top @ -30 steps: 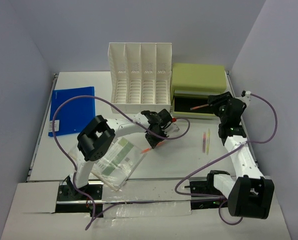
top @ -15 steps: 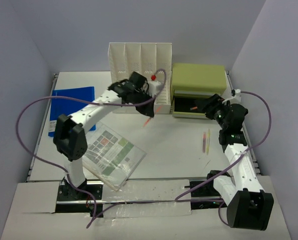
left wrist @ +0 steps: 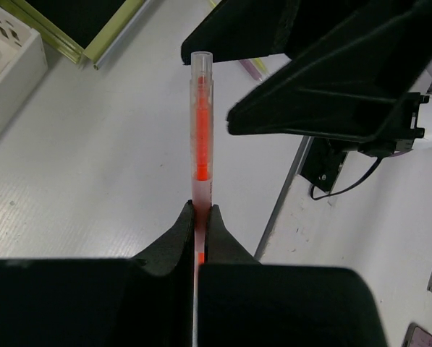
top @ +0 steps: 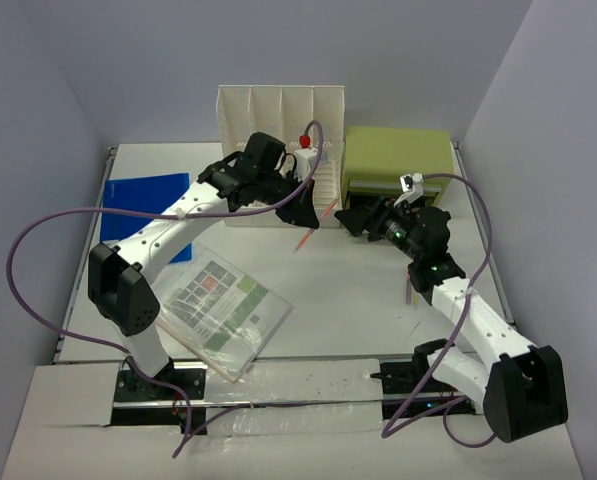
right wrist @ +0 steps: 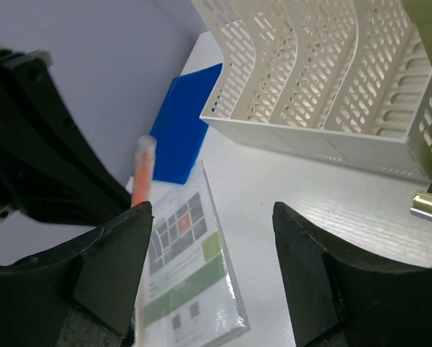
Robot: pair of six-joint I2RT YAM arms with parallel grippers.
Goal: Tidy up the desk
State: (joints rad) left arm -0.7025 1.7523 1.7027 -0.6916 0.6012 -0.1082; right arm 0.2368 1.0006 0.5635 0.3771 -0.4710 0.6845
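The desk [top: 358, 310] is a wide white tabletop. My left gripper [top: 304, 210] hangs above its middle, in front of the file rack, shut on an orange pen [top: 314, 226] that slants from front left to back right. In the left wrist view the pen [left wrist: 201, 123] sticks straight out from between the closed fingers [left wrist: 201, 211]. My right gripper [top: 350, 222] is open and faces left, just right of the pen. In the right wrist view the pen [right wrist: 142, 173] rises by the left fingertip, outside the wide gap [right wrist: 212, 213].
A white slotted file rack [top: 278, 140] stands at the back, a green drawer box [top: 398, 158] right of it with its drawer [left wrist: 71, 22] open. A blue folder [top: 143, 200] lies at the left. A laminated sheet [top: 223, 310] lies front left.
My left arm has lifted the orange pen off the desk's middle and swung it back. My right gripper has left the drawer, opened wider and turned left toward the pen.
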